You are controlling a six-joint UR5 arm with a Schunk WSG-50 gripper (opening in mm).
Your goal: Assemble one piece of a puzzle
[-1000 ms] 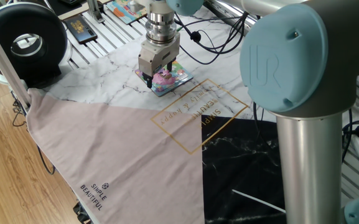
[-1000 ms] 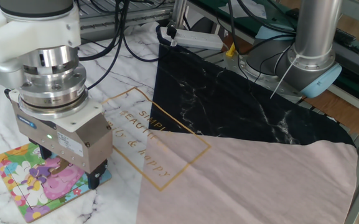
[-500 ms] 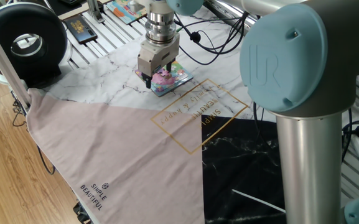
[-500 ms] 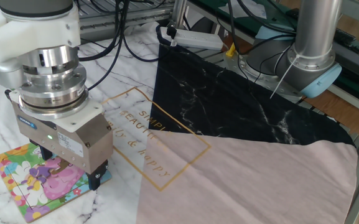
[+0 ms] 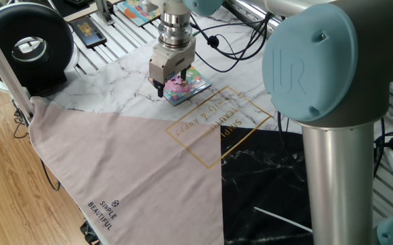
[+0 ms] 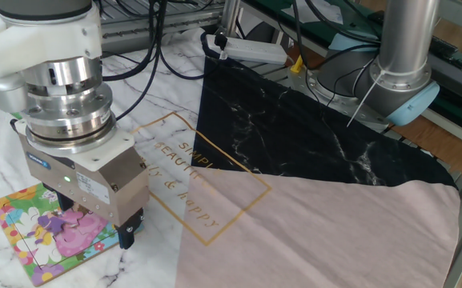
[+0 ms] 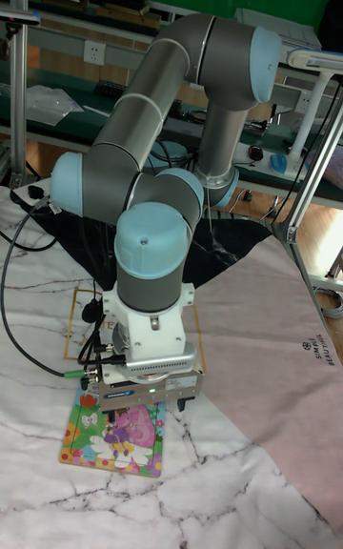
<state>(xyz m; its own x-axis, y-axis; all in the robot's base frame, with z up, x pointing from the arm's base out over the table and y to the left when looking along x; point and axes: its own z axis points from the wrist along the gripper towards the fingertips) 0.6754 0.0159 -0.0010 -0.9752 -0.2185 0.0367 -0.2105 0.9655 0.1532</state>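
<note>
The puzzle is a small square board with a pink, yellow and green cartoon picture, lying flat on the marble cloth; it also shows in one fixed view and the tall view. A purple-violet patch, seemingly the piece, lies flush in the picture; its outline is too small to make out. My gripper hangs just above the board with its fingers wide apart and nothing between them. The same gripper shows over the board's near side and from the front.
A second colourful board lies on the slatted bench at the back, beside a black tablet and a round black device. Pinkish cloth and black marble cloth cover the table. Cables and a power strip run behind.
The gripper has drifted slightly sideways over the board. The board itself has not moved.
</note>
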